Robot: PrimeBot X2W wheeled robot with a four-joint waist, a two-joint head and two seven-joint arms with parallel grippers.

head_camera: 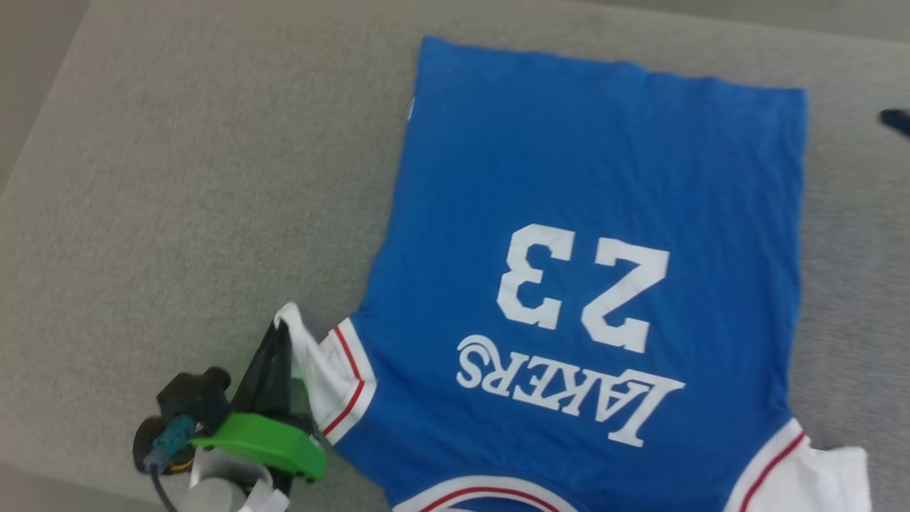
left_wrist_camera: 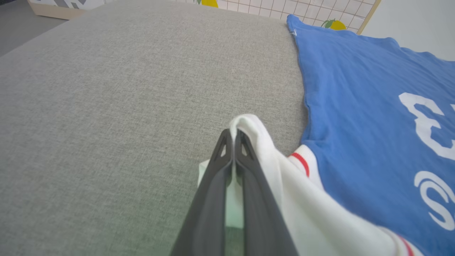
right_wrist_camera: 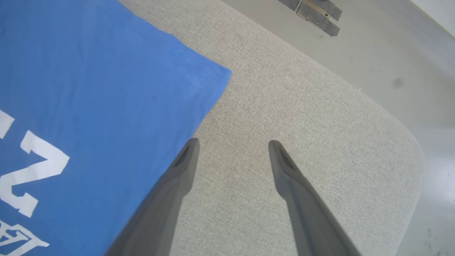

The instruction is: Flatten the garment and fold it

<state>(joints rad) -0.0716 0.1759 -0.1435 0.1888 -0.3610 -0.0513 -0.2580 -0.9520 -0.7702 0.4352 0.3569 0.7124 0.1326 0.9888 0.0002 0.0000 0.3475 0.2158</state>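
The garment (head_camera: 590, 185), a royal-blue T-shirt with a white "23" and lettering, lies spread flat on the grey padded surface, collar toward me. Its white sleeves carry red-and-white trim. My left gripper (head_camera: 283, 328) is at the lower left, shut on the edge of the near white sleeve (left_wrist_camera: 270, 156), which is lifted and bunched over the fingertips (left_wrist_camera: 233, 137). My right gripper (right_wrist_camera: 231, 144) stands open above bare grey fabric just beside the shirt's blue side edge (right_wrist_camera: 206, 117), with nothing between its fingers.
The grey padded surface (head_camera: 199, 178) stretches wide to the left of the shirt. Its rounded corner and the floor beyond show in the right wrist view (right_wrist_camera: 408, 142). A tiled panel with yellow fruit prints (left_wrist_camera: 330, 9) stands past the far edge.
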